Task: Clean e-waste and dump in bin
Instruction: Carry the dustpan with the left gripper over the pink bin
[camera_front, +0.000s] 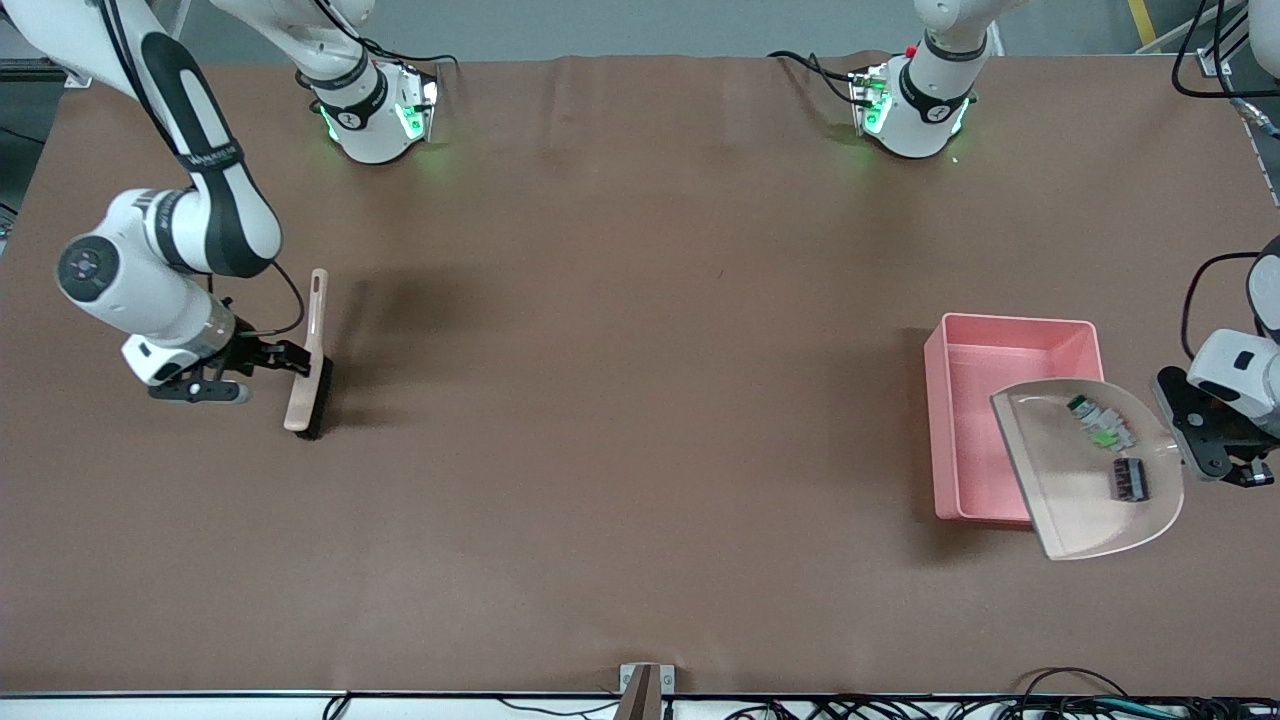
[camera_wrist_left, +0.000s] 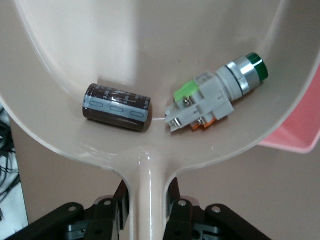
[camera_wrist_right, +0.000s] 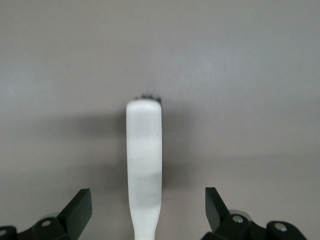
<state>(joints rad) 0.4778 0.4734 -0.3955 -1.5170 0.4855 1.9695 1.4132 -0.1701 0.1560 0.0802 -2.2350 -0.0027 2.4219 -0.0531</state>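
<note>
The beige brush (camera_front: 308, 375) stood on its black bristles on the brown table (camera_front: 640, 400). Its handle sat below the open jaws of the right gripper (camera_wrist_right: 147, 210), touching neither. The beige dustpan (camera_wrist_left: 150, 50) spread out ahead of the jaws of the left gripper (camera_wrist_left: 147, 205), which clamped its handle.

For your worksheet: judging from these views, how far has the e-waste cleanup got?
Done: both e-waste pieces, the white component and the dark block, lie in the dustpan. In hand: the left gripper holds the dustpan by its handle over the pink bin. The right gripper is open above the brush. Left: tipping them in.
</note>
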